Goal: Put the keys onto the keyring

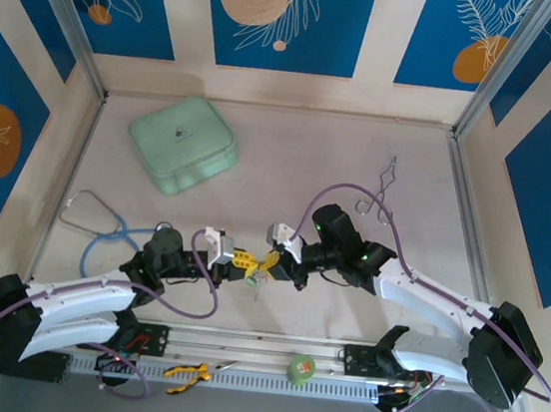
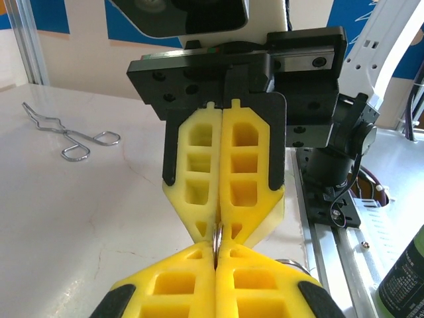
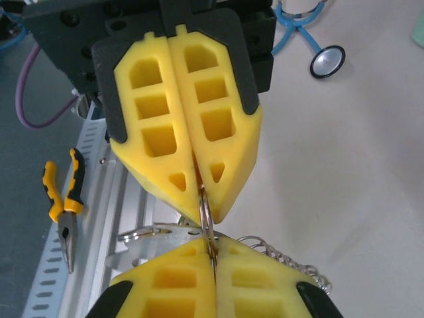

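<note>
Light bright, even, came from above. Shadows on counter (image 1: pixel 291 158) were soft and short. Top view was sharp, edges bent slightly. Wrist views: pale counter washed out, left claw (image 2: pixel 216 255) near lens slightly blurred, far background soft.

Lab robot cell: aluminium frame posts (image 1: pixel 68 25), blue printed wall panels (image 1: pixel 322 31)

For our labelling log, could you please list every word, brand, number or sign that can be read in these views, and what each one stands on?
No text here can be read.
On the mint-green case: a small dark mark on the lid, too small to read.
On the dark green object at the right edge of the left wrist view: rows of pale print, too blurred to read.
</note>
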Controlling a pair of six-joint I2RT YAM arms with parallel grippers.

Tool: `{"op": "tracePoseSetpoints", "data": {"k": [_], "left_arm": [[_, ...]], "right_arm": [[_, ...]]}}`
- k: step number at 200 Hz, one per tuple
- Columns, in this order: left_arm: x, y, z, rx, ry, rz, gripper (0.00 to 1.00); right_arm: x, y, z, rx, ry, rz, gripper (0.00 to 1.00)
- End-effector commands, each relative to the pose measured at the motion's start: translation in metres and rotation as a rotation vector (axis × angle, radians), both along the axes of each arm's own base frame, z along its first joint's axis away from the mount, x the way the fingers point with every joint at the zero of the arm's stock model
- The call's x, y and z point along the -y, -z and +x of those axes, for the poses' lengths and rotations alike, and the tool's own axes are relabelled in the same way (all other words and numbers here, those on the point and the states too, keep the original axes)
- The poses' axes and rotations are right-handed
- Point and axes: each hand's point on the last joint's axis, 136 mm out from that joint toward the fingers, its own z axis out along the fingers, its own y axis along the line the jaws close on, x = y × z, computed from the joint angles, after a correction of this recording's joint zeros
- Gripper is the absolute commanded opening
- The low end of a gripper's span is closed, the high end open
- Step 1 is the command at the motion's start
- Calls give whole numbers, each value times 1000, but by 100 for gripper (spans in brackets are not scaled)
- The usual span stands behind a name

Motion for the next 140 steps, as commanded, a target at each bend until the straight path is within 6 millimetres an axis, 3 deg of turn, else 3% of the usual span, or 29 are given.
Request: {"op": "tracePoseSetpoints", "data": {"k": [1,11,26,88,112,140], "left_arm": [[1,-7,-3,9,14,-22,7],[0,-3,-1,5,2,2,20],[-1,2,1,9,-12,49,25],[0,6,-1,23,23,151,23],[1,6,-3,21,42,155,23],[2,6,-5,19,60,164,15]], "right_arm": [[-4,-10,-3,19,-34,9,0],[-2,-12,-3,33,-40,-5,0],[1,-11,-4,63,-53,-52,0],[12,11,-9,162,-127,-349,0],[10,10,-8,187,-135,-396,0],[1,1,-13,207,-165,-375,0]]}}
